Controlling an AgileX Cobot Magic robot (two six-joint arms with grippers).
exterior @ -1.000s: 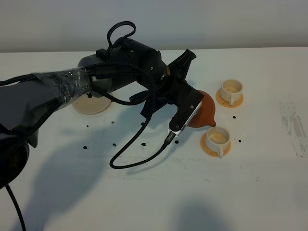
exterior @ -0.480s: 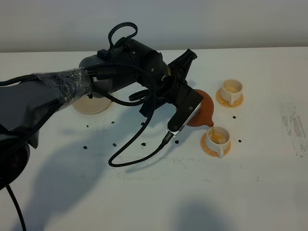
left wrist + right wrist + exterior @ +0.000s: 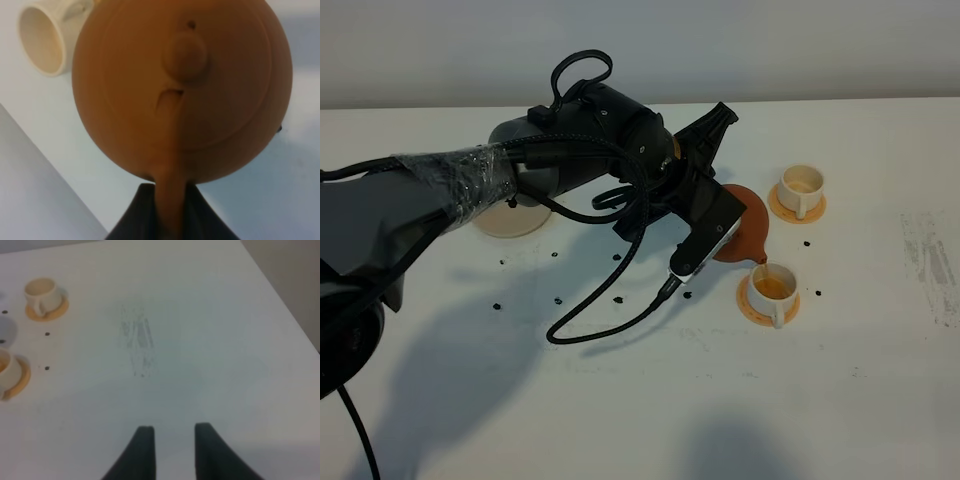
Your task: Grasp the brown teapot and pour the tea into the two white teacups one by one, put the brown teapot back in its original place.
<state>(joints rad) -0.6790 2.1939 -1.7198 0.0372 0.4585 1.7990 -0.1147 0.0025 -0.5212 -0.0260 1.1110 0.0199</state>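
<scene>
The brown teapot point(image 3: 748, 224) hangs tilted, spout down, just above the near white teacup point(image 3: 772, 287), which holds amber tea and stands on an orange coaster. My left gripper point(image 3: 169, 202) is shut on the teapot's handle; the teapot point(image 3: 182, 85) fills the left wrist view, with one teacup point(image 3: 42, 37) beyond it. The far teacup point(image 3: 801, 187) stands on its orange coaster point(image 3: 783, 209). The beige coaster point(image 3: 512, 217) lies bare at the left, partly behind my arm. My right gripper point(image 3: 173, 450) is open and empty over bare table, out of the high view.
Small black specks point(image 3: 558, 298) lie scattered on the white table. A black cable point(image 3: 610, 320) loops down from my left arm to the table. Both teacups also show in the right wrist view point(image 3: 42, 294) point(image 3: 7, 371), beside faint scuff marks point(image 3: 136, 342).
The left arm with the teapot has shifted slightly up and right. The tea in the near cup looks darker and fuller. The right gripper's earlier state is not shown.
</scene>
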